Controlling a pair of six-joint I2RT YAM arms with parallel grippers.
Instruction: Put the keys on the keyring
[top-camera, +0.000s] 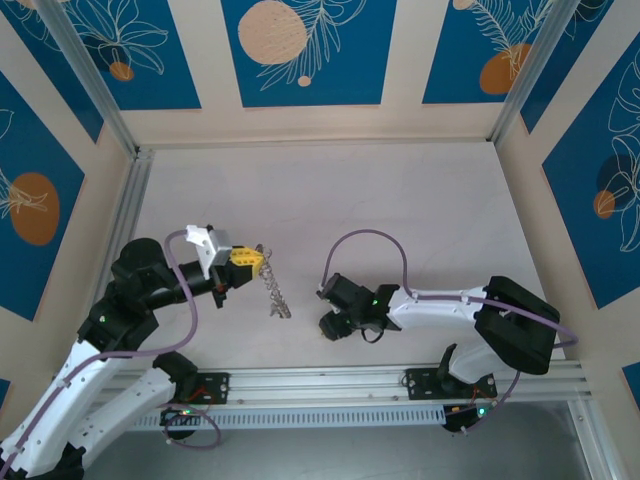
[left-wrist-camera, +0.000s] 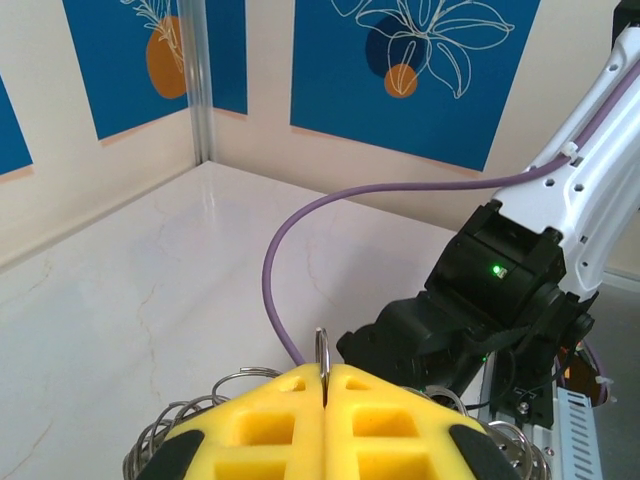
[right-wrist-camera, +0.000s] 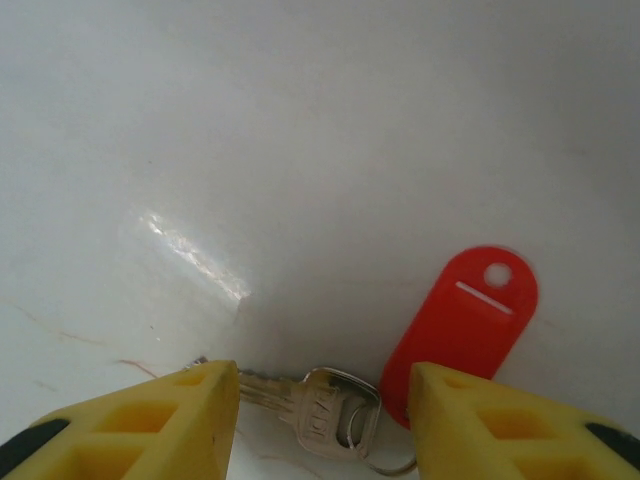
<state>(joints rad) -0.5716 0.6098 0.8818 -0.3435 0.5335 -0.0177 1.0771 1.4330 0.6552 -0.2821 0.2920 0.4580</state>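
Straddling a small silver key (right-wrist-camera: 318, 412), the right end effector (right-wrist-camera: 320, 385) has its yellow fingers (right-wrist-camera: 160, 420) spread apart with nothing clamped. The key lies flat on the pale, faintly veined worktop (right-wrist-camera: 300, 140), in the gap between those two fingers, with its blade running toward the left finger. A little split ring at the key's head joins it to a red oval plastic tag (right-wrist-camera: 465, 322). The tag lies just beyond the right end effector's right fingertip and angles away from it, its small hole at the far end.

From above, the right end effector (top-camera: 333, 325) points down at the worktop (top-camera: 400, 200). To its left, well apart from it, the left end effector (top-camera: 245, 258) is held level. Its yellow fingers (left-wrist-camera: 270, 425) are pressed together on a thin metal keyring in a chain of silvery rings (left-wrist-camera: 322, 350). The ring's edge stands upright in the seam between the pads, and the silvery rings (left-wrist-camera: 175, 425) bunch below and to either side. In the overhead view the keyring (top-camera: 272, 288) trails from the left end effector toward the right end effector in a grey string, without reaching it.
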